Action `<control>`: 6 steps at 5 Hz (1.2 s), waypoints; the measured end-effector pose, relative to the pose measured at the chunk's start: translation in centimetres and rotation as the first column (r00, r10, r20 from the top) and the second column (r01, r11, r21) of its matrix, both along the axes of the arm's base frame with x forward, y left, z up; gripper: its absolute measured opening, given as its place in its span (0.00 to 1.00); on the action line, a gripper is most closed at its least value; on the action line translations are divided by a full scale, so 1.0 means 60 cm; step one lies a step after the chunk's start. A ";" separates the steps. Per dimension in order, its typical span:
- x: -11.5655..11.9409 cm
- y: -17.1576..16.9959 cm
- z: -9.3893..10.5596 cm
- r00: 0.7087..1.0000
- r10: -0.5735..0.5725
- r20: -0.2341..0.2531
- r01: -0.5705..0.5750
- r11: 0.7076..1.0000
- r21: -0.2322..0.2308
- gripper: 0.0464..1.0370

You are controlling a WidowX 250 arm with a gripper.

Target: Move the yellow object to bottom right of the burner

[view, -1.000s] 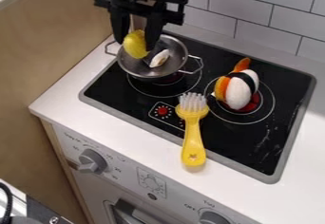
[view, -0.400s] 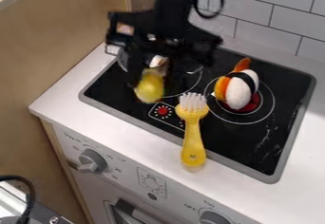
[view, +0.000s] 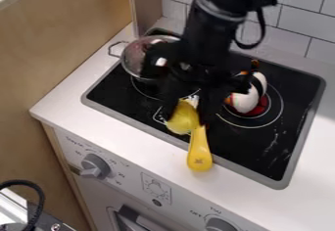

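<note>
Gripper (view: 189, 115) | I am grasping the yellow oval object (view: 182, 121) | it is sitting between my fingertips, partly hiding the yellow brush (view: 200, 155)

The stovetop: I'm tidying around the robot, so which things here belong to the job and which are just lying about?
Job:
- gripper
- yellow object between its fingers
- black burner top

Lying about:
- metal pot
- yellow-handled brush
- white toy with a black band
</note>
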State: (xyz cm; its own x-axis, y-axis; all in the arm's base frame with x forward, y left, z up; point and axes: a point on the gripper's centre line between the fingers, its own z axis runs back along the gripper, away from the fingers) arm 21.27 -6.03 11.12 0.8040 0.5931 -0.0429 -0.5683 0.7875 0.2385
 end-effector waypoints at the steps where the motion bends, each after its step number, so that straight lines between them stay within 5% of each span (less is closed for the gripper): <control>1: 0.010 -0.018 -0.015 0.999 0.041 -0.016 -0.042 0.996 -0.080 0.45; 3: 0.025 -0.043 -0.032 0.994 0.084 -0.065 -0.096 0.975 -0.200 0.44; 6: 0.022 -0.094 -0.084 0.981 0.194 -0.006 -0.190 0.952 -0.240 0.44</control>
State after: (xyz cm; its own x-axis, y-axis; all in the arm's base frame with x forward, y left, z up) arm 22.60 -11.64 6.09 0.6777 0.7107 -0.1890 -0.7168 0.6958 0.0463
